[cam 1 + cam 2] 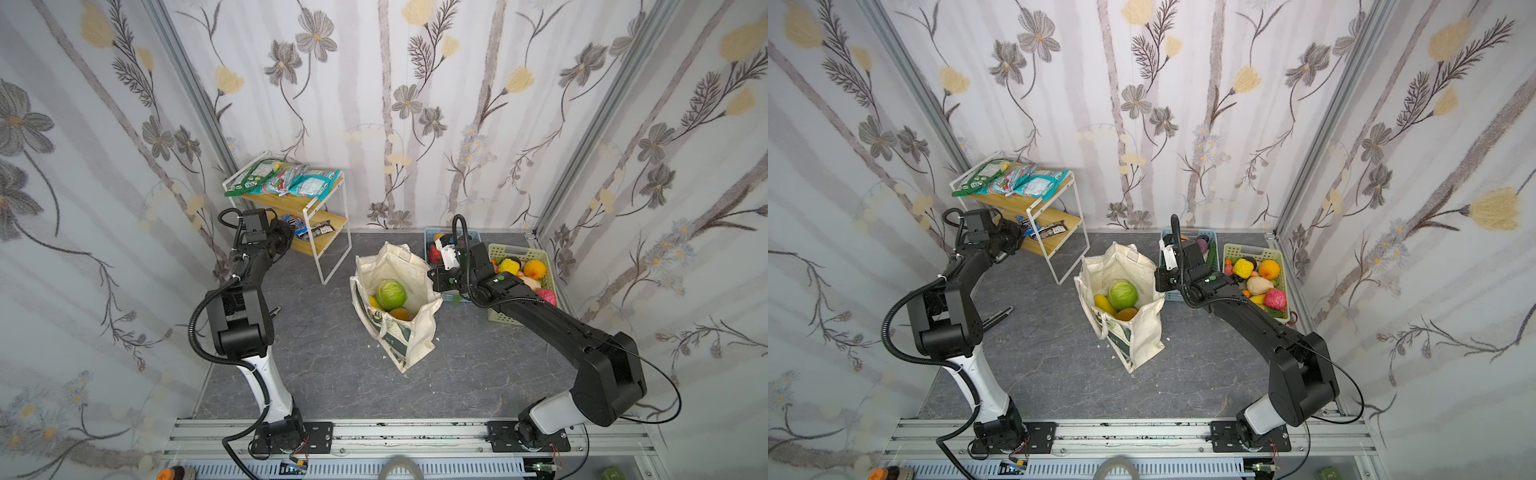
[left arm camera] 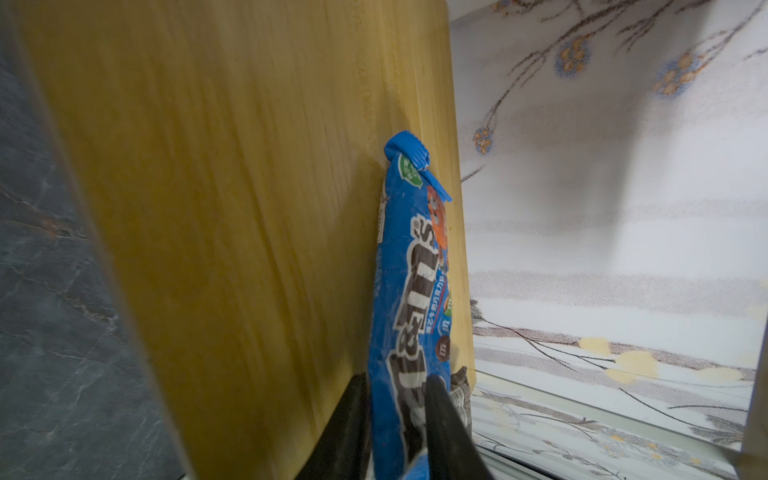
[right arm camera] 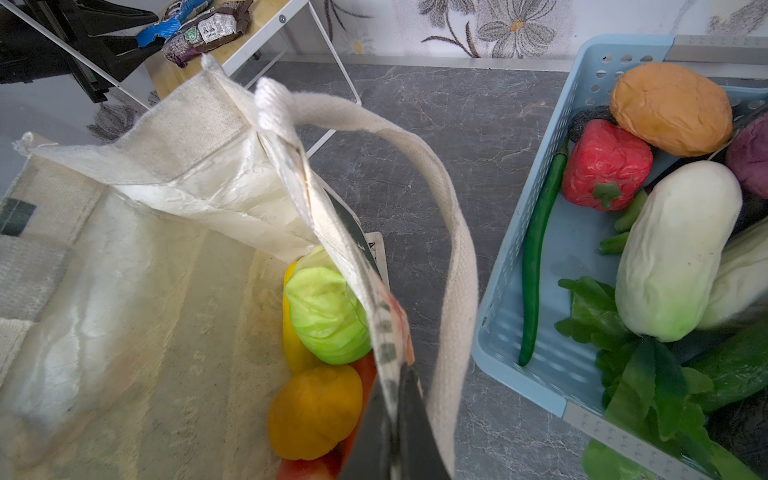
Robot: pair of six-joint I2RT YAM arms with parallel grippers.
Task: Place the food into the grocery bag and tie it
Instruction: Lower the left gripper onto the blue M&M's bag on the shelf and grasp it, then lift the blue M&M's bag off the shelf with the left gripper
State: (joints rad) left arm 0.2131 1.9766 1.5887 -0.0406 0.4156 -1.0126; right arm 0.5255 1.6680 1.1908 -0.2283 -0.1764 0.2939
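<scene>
The left hand pinches the blue snack packet on the lower shelf at the counter's far left corner, while the right hand clamps the rim of the grocery bag mid-counter (cabbage inside).

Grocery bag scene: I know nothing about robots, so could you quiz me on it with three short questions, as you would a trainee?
1. Pick one: what is the right gripper pinching? A) the rim of the grocery bag, B) a red pepper, C) a basket wall.
2. True or false: a green cabbage lies inside the grocery bag.
3. Short answer: the left gripper has a finger on either side of a blue M&M's packet. What is the packet lying on?
Key: 1 A. 2 True. 3 The rack's lower wooden shelf.
</scene>
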